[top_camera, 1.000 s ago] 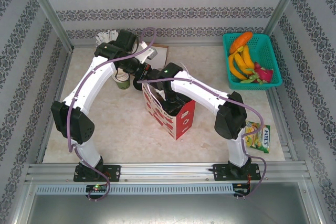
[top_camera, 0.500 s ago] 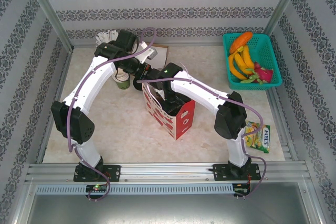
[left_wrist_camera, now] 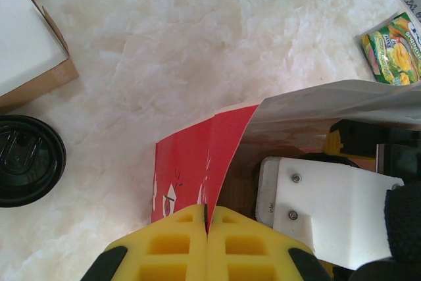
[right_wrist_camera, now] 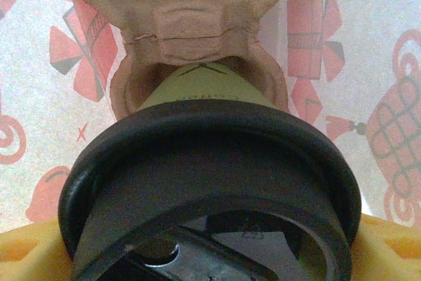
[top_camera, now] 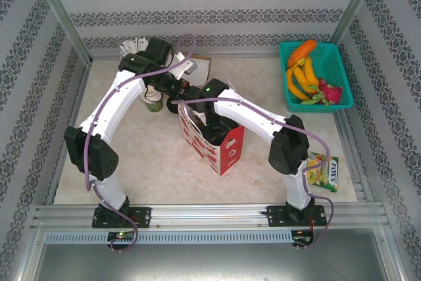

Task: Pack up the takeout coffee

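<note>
The takeout coffee (right_wrist_camera: 210,153) is inside the paper bag (top_camera: 223,153). On the right wrist feed I see its black lid close under the camera and its pale-green body pointing down into a pocket of the brown pulp carrier tray (right_wrist_camera: 197,24). I cannot tell whether the base is fully seated in the pocket.

The right tool (right_wrist_camera: 210,247) is clamped on the cup, with one yellow finger against each side of the lid. Its jaws stand wide.

The left tool (left_wrist_camera: 206,218) is fully closed, pinching the bag's upper edge where the red outer face meets the white inner face.

On the left wrist feed, a second black lid (left_wrist_camera: 26,159) rests on the worktop (left_wrist_camera: 197,44), just beside a cardboard box (left_wrist_camera: 26,51). A snack packet (left_wrist_camera: 393,51) lies well apart, beyond the bag. On the overhead feed, a green basket (top_camera: 334,62) of fruit sits at the far right corner.

Compared with the overhead frames from the previous second, I find no visible change in either arm, the bag, or the surrounding items.
</note>
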`<action>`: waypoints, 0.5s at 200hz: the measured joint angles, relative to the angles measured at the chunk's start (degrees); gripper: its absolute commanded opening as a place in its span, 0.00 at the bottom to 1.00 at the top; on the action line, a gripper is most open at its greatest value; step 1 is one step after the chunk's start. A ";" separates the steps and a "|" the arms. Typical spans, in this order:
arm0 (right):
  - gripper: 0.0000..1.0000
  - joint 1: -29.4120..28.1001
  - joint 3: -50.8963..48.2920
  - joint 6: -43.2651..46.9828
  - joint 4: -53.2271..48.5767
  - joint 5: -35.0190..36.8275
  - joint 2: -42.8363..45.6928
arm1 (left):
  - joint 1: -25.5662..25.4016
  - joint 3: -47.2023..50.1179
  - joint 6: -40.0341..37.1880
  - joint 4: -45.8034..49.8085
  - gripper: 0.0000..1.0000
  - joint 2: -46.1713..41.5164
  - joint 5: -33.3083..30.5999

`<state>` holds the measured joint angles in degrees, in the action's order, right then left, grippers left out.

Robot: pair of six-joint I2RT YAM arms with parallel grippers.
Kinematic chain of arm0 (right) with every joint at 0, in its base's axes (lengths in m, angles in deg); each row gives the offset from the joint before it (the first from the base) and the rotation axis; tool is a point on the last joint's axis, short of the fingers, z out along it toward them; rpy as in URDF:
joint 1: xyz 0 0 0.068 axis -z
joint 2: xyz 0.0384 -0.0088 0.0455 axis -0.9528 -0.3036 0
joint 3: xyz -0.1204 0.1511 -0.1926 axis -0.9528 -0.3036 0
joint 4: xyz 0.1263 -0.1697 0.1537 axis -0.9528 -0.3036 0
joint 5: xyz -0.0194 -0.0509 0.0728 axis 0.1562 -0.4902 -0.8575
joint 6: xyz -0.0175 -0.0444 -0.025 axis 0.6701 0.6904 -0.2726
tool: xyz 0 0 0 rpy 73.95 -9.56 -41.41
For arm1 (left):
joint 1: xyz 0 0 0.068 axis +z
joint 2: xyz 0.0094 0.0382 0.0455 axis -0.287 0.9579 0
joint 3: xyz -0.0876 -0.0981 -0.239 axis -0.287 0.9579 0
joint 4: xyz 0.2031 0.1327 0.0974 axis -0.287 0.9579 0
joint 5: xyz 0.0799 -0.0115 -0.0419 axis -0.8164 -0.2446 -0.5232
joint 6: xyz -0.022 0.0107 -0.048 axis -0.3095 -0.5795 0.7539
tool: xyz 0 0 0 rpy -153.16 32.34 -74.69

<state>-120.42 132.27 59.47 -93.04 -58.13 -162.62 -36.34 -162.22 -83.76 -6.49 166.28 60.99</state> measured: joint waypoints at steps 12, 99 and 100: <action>0.49 0.00 0.00 0.00 0.00 -0.02 -0.02 | 0.00 0.00 0.00 0.00 0.00 0.02 0.26; 0.49 0.02 -0.24 -0.02 0.52 -0.44 0.00 | 0.00 -0.17 0.00 -0.13 0.00 0.35 1.11; 0.49 0.02 -0.24 -0.02 0.52 -0.44 0.00 | 0.00 -0.20 0.00 -0.13 0.00 0.35 1.11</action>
<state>-120.40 132.03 59.45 -92.52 -58.56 -162.62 -36.34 -162.41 -83.76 -6.62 166.63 62.10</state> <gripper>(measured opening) 0.818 0.064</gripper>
